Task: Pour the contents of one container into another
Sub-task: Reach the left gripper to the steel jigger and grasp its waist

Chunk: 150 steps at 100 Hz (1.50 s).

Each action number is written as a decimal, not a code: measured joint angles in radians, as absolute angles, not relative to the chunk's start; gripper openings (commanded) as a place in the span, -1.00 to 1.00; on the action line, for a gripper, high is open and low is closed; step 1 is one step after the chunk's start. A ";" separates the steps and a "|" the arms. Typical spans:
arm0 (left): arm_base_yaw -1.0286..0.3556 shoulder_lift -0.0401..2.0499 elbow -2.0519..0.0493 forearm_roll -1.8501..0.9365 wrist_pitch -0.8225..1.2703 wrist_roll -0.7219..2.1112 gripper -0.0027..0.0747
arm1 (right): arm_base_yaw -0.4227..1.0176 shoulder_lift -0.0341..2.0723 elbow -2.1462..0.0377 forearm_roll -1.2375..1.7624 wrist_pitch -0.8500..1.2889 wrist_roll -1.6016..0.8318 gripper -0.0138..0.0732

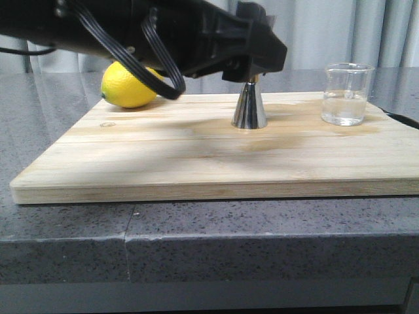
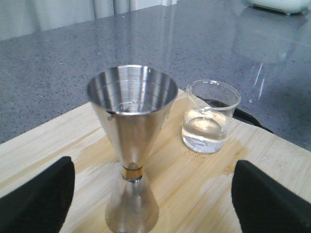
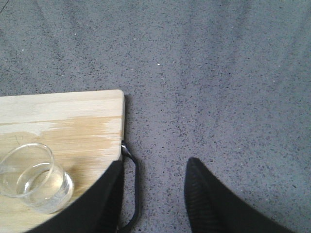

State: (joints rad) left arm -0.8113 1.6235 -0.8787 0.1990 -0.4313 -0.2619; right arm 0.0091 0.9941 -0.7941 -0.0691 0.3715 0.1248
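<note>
The steel jigger (image 2: 132, 145) stands upright on the wooden board (image 2: 209, 194), its thin gold band at the waist. My left gripper (image 2: 153, 167) is open wide, with one finger on each side of the jigger and not touching it. In the front view the left arm (image 1: 196, 33) hides the jigger's upper cup, so only its lower cone (image 1: 249, 108) shows. The clear glass beaker (image 1: 346, 95) holds some clear liquid and stands near the board's right end. My right gripper (image 3: 154, 164) is open over the grey countertop, just off the board's corner, with the beaker (image 3: 34, 177) beside it.
A yellow lemon (image 1: 127, 85) lies at the board's back left. Darker wet patches mark the board (image 1: 196, 163) around the jigger. A black loop handle (image 3: 133, 189) sticks out at the board's right edge. The speckled grey countertop (image 3: 218, 73) surrounds the board.
</note>
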 measured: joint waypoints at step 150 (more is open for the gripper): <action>-0.801 1.831 -0.992 0.153 -0.595 -0.262 0.64 | 0.009 0.994 -0.794 -0.069 0.364 0.125 -0.07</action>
